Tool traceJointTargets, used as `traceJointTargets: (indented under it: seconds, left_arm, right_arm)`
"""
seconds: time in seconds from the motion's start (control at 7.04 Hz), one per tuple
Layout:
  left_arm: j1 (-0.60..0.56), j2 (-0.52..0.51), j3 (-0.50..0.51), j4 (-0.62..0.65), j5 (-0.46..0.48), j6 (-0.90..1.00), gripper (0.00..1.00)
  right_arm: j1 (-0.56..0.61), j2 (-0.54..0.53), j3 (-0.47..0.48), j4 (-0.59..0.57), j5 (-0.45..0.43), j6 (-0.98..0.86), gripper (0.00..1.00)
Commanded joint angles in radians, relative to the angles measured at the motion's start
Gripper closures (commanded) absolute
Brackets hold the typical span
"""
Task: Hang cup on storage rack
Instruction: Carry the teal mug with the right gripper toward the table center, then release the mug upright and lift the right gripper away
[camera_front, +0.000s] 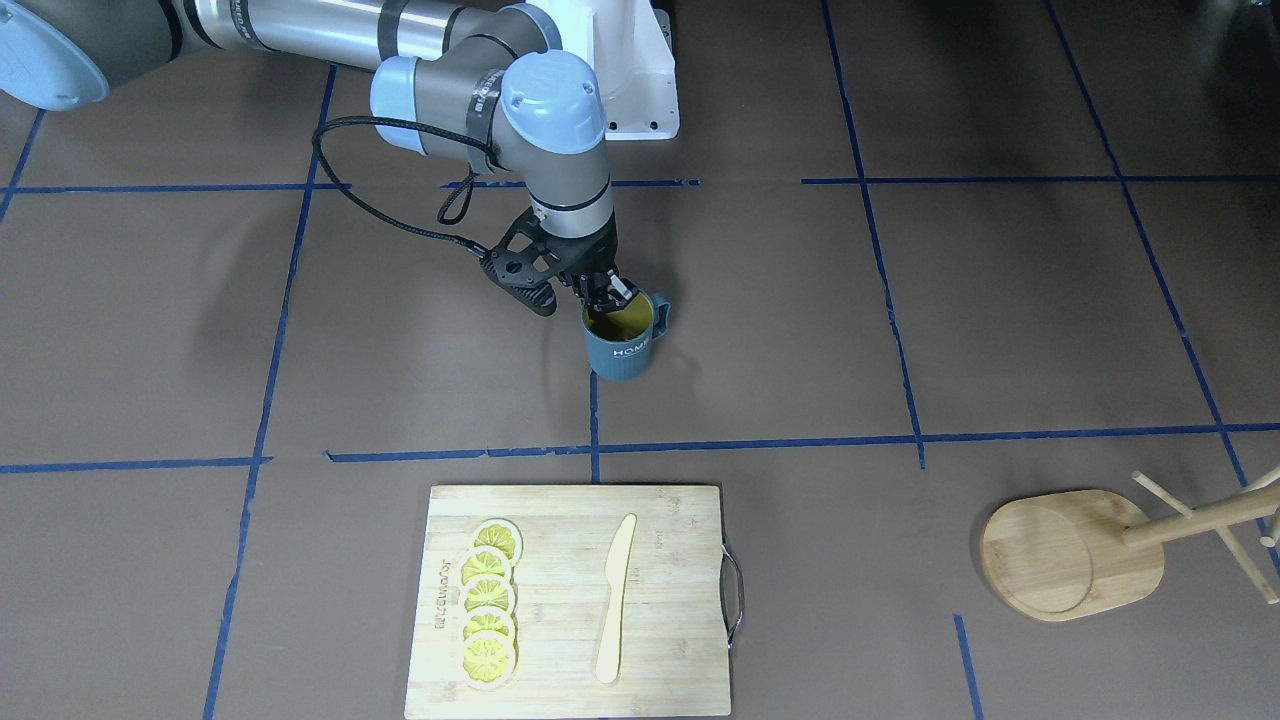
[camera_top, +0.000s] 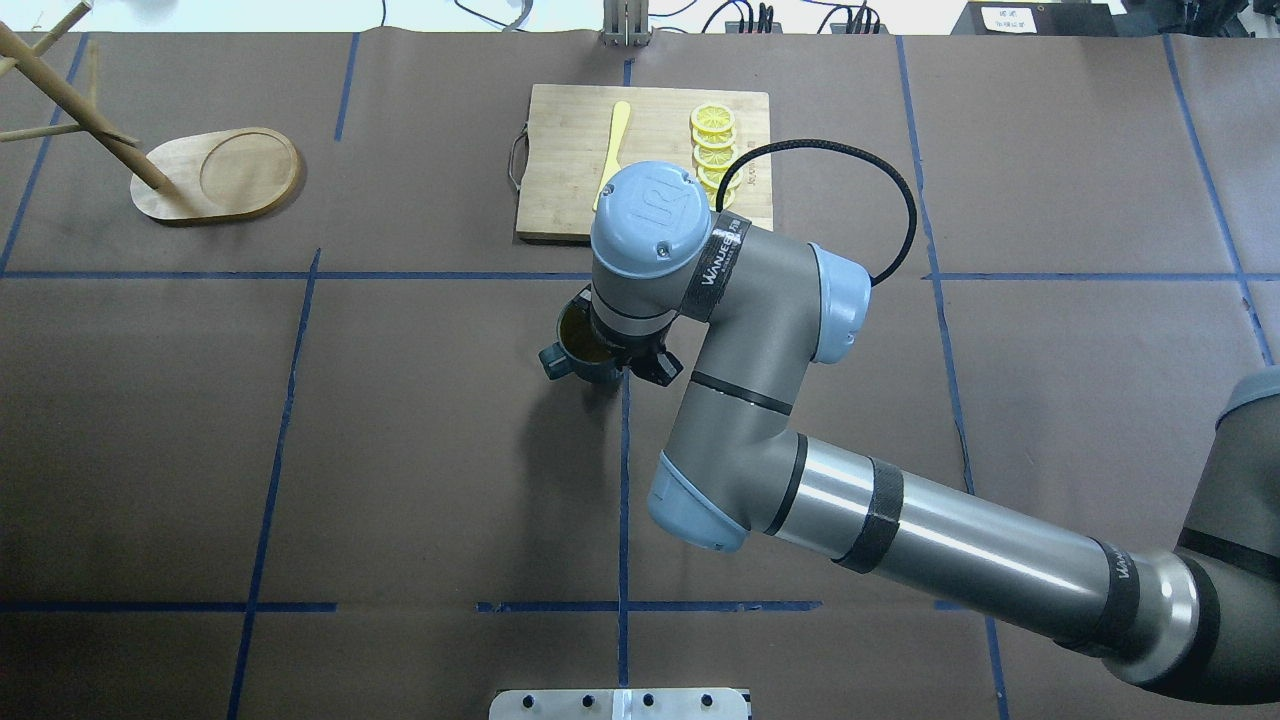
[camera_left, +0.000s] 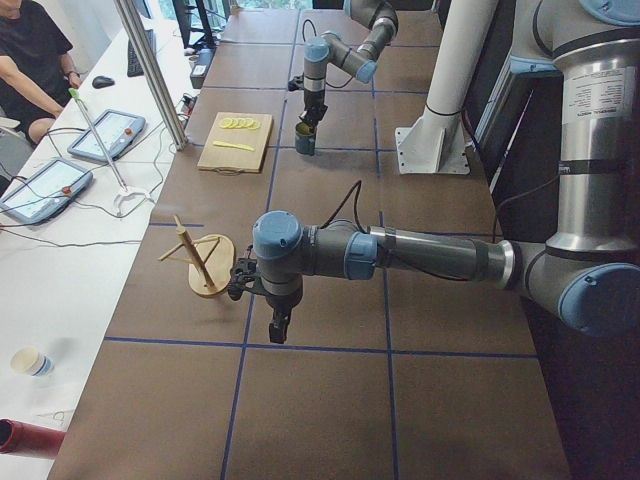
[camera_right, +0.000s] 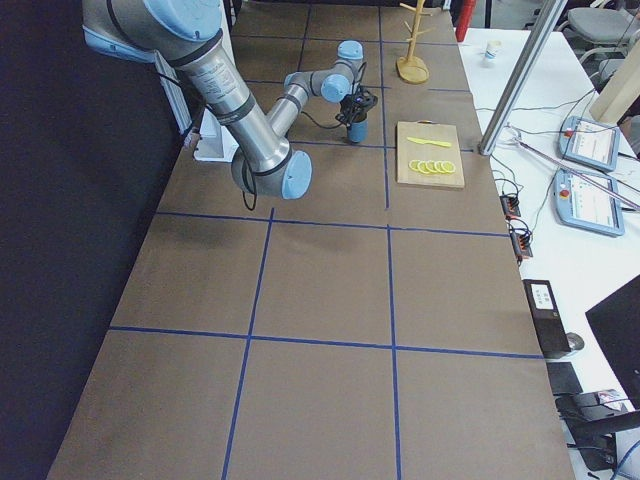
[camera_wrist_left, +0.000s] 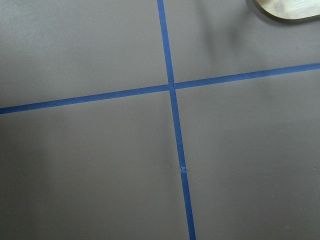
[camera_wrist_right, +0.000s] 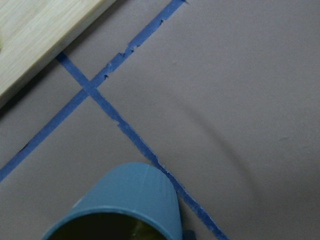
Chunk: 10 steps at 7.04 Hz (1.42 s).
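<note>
While the right gripper (camera_front: 610, 296) pinches its rim, the cup (camera_front: 622, 347) sits upright directly beneath the fingers (camera_front: 599, 297).
Fingers narrow on the rim, handle just beside them; storage rack (camera_front: 1075, 555) well apart. Left gripper (camera_left: 279, 326): finger spread cannot be told.

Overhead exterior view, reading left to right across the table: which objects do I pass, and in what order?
storage rack → cup → lemon slices. I left out the cutting board and the wooden knife because their spans overlap the cup's.
</note>
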Motion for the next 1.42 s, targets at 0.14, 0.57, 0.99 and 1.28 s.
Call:
traceJointTargets:
  seconds: [0.14, 0.57, 0.99, 1.28]
  left_arm:
    - [0.000, -0.001, -0.003, 0.000, 0.000, 0.000, 0.00]
    - [0.005, -0.005, -0.053, 0.005, 0.000, -0.003, 0.00]
    - [0.120, -0.014, -0.142, -0.029, -0.143, 0.000, 0.00]
    - [0.278, -0.121, -0.149, -0.034, -0.196, -0.008, 0.00]
  right_arm:
    - [-0.007, -0.014, -0.005, 0.004, -0.002, 0.014, 0.00]
    - [0.049, -0.049, 0.086, -0.007, 0.052, 0.004, 0.00]
    - [0.207, -0.285, 0.373, -0.025, 0.161, -0.137, 0.00]
    - [0.363, -0.392, 0.427, -0.025, 0.290, -0.336, 0.00]
